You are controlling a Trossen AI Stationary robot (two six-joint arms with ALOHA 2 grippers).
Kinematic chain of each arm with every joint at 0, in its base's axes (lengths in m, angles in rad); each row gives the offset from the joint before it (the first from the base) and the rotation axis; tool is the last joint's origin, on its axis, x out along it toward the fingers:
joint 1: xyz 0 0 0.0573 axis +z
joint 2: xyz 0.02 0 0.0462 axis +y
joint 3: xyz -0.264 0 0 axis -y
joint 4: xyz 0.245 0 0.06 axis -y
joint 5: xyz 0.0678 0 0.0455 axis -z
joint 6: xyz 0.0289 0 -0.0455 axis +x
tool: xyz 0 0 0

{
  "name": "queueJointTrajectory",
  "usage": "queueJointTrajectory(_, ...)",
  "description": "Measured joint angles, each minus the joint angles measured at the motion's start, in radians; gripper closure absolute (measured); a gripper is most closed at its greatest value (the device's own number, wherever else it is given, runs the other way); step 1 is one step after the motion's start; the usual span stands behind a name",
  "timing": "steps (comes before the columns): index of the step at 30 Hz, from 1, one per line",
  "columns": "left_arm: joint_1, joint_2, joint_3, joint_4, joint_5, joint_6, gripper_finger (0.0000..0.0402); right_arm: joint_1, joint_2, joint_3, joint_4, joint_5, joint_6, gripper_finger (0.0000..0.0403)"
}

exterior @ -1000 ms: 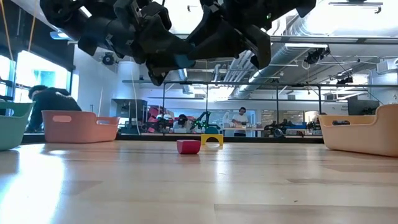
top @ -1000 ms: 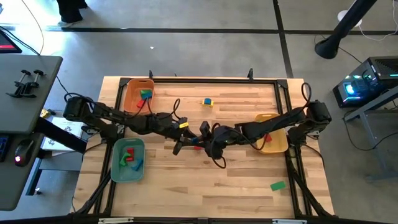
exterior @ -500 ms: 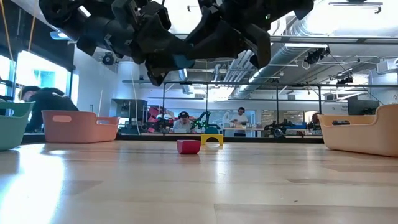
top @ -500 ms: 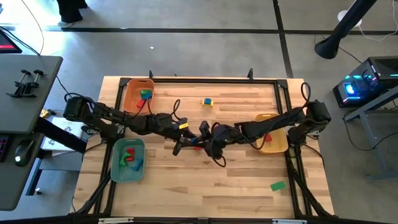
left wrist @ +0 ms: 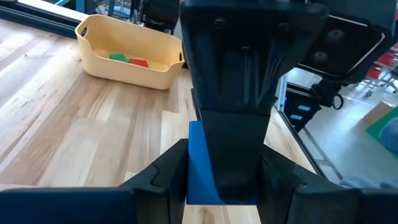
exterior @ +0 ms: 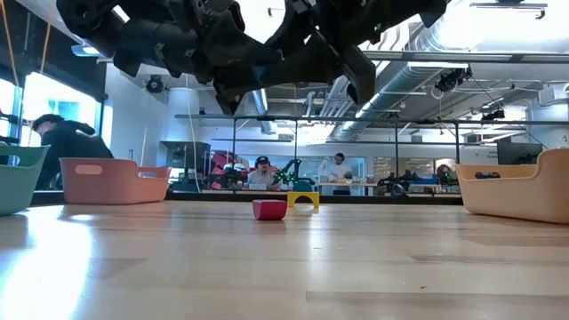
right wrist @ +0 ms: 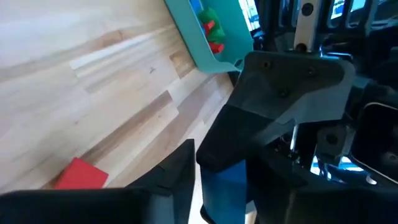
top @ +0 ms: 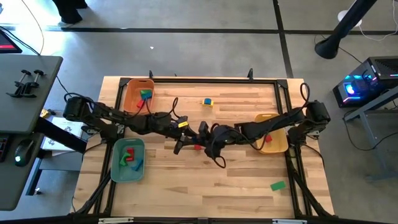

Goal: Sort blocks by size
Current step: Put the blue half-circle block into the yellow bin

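**High view.** Taking the table as a clock face with its far edge at 12, both arms reach in to the centre. The left gripper (top: pixel 191 138) and the right gripper (top: pixel 204 139) meet there nose to nose. A red block (top: pixel 197 147) lies on the wood just under them. A small yellow-and-blue block (top: pixel 207 102) sits toward 12, and a green block (top: pixel 277 185) lies well apart at 4. The orange tray (top: pixel 130 87) at 10 holds green and red blocks. The teal tray (top: pixel 117 169) at 8 holds red, green and blue ones. The yellow tray (top: pixel 278 148) is at 3, partly under the right arm.

**Low view.** Both grippers hang clear above the table. The red block rests on the wood below them, with a yellow arch block (exterior: pixel 302 199) just behind it.

**Left wrist view.** A blue block (left wrist: pixel 195 177) sits off the table between the left gripper's two fingers, which stand partly closed against its sides. The right gripper crosses in front of the block and hides most of it. Beyond, the yellow tray holds a green and a red block.

**Right wrist view.** The blue block sits in the right gripper's reach, with the left gripper lying over it. Whether the right gripper grips it cannot be told. The red block lies on the table below, and the teal tray is farther off.
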Motion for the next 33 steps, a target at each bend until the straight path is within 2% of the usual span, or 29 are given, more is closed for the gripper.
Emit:
queueJointTrajectory(4, 0.001, 0.000, 0.000, -0.004, 0.000, -0.002, 0.0273, 0.000, 0.000, 0.000, -0.012, 0.023, 0.011, 0.0313)
queueJointTrajectory(8, 0.002, 0.000, 0.000, -0.004, 0.001, -0.029, 0.0265, 0.002, 0.000, 0.000, -0.015, 0.025, 0.048, 0.0317)
queueJointTrajectory(15, 0.009, 0.001, 0.000, -0.003, 0.000, -0.009, 0.0203, 0.002, -0.001, 0.000, -0.132, 0.026, 0.370, 0.0317)
queueJointTrajectory(18, 0.017, 0.001, 0.000, -0.004, 0.003, -0.004, 0.0176, 0.007, -0.001, -0.001, -0.223, 0.067, 0.471, 0.0317)
queueJointTrajectory(22, 0.031, 0.001, -0.001, -0.005, 0.001, 0.019, 0.0157, 0.036, -0.030, -0.001, -0.366, 0.166, 0.593, 0.0317)
queueJointTrajectory(26, 0.036, 0.001, -0.001, -0.028, -0.003, 0.050, 0.0156, 0.075, -0.096, -0.001, -0.577, 0.335, 0.771, 0.0317)
queueJointTrajectory(30, 0.033, 0.001, -0.001, -0.055, -0.050, 0.083, 0.0158, 0.084, -0.179, -0.002, -0.894, 0.416, 1.075, 0.0317)
queueJointTrajectory(33, 0.031, 0.001, -0.001, -0.068, -0.074, 0.106, 0.0158, 0.075, -0.249, -0.050, -1.040, 0.436, 1.305, 0.0317)
